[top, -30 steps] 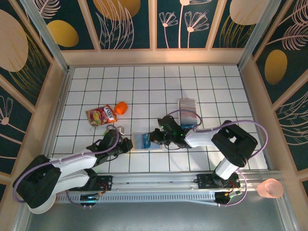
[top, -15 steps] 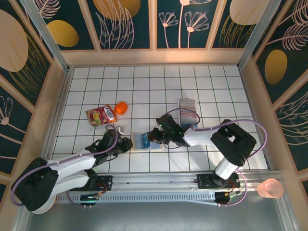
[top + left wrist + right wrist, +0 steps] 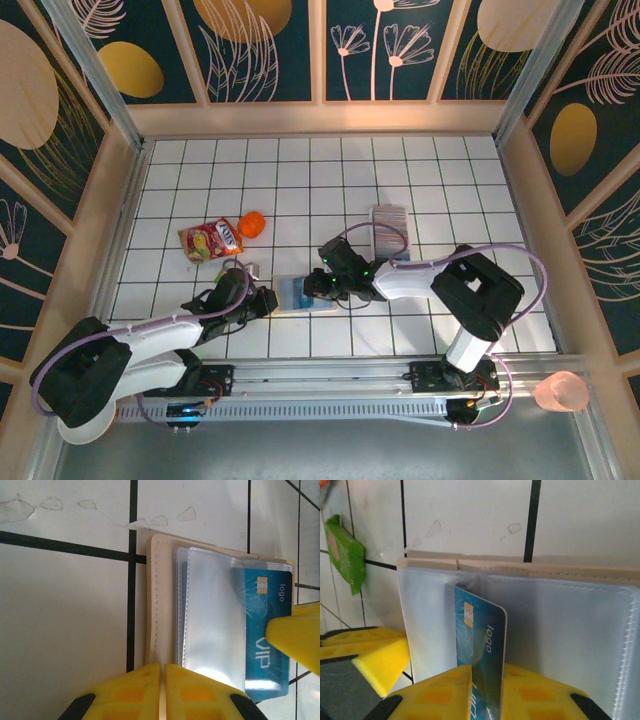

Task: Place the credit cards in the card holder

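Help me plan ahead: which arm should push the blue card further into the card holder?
Right. The right gripper has the blue card between its fingers, partly inside the card holder; the left gripper sits shut at the holder's edge.

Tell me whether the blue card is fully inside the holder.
No, much of the blue card, chip included, sticks out past the clear sleeve of the holder.

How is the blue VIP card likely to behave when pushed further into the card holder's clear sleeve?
The blue card shows no bend, so it is probably stiff. Its glossy face may slide easily against the clear sleeve, which looks thin and likely floppy.
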